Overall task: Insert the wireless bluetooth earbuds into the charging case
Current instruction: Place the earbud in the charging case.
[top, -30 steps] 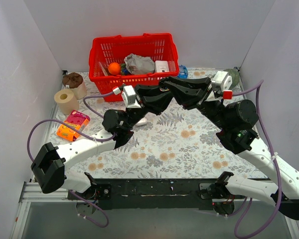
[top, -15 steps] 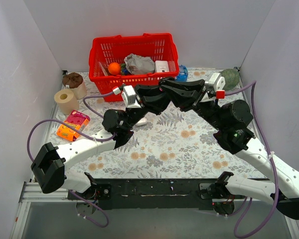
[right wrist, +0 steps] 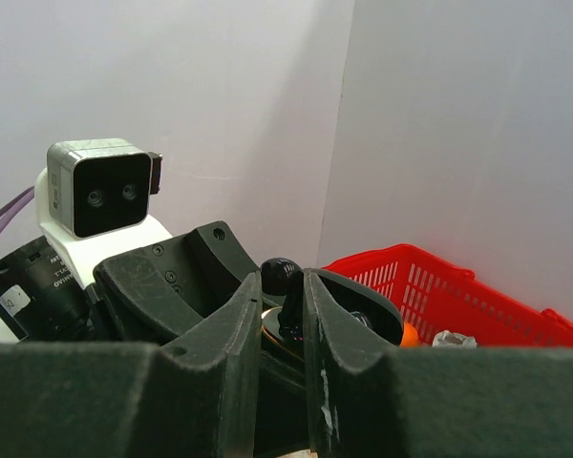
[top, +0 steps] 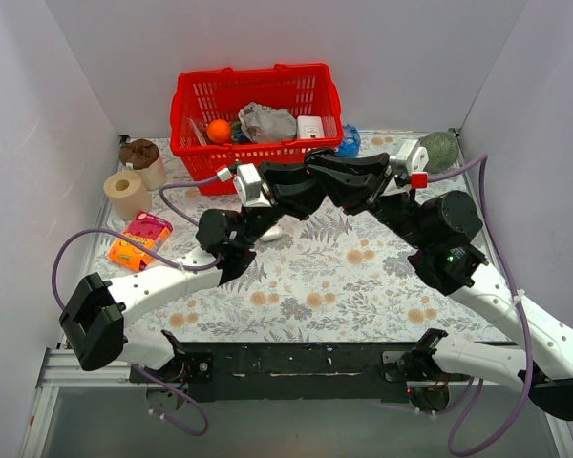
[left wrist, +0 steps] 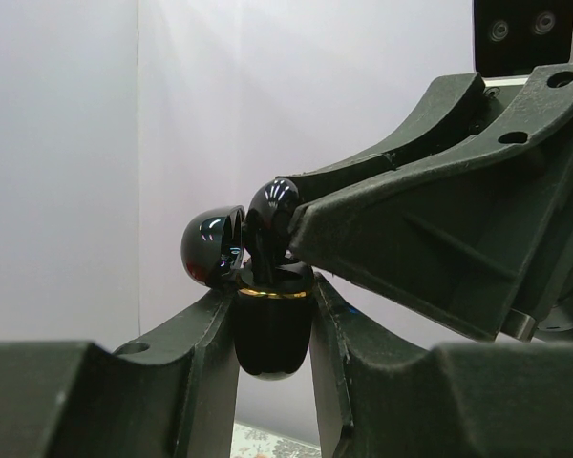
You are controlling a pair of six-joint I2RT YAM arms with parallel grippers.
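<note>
In the left wrist view the black glossy charging case [left wrist: 270, 334] stands upright between my left gripper's [left wrist: 272, 310] fingers, its gold rim up and its round lid [left wrist: 210, 250] swung open to the left. My left gripper is shut on it. One black earbud [left wrist: 270, 218] sits at the case's mouth, pinched by my right gripper [right wrist: 282, 294], which reaches in from the right. The right wrist view shows the earbud [right wrist: 292, 310] between those fingers. From above, both grippers [top: 310, 181] meet in mid-air before the basket, hiding case and earbud.
A red basket [top: 258, 143] with several items stands at the back. At the left are a paper roll [top: 126, 194], a brown-topped item [top: 140, 153] and an orange packet [top: 139, 239]. A white object [top: 272, 232] lies under the left arm. A green item [top: 443, 150] sits back right.
My right arm has shifted a little left toward the left gripper, mostly in the first half second. The left arm holds still with the case.
</note>
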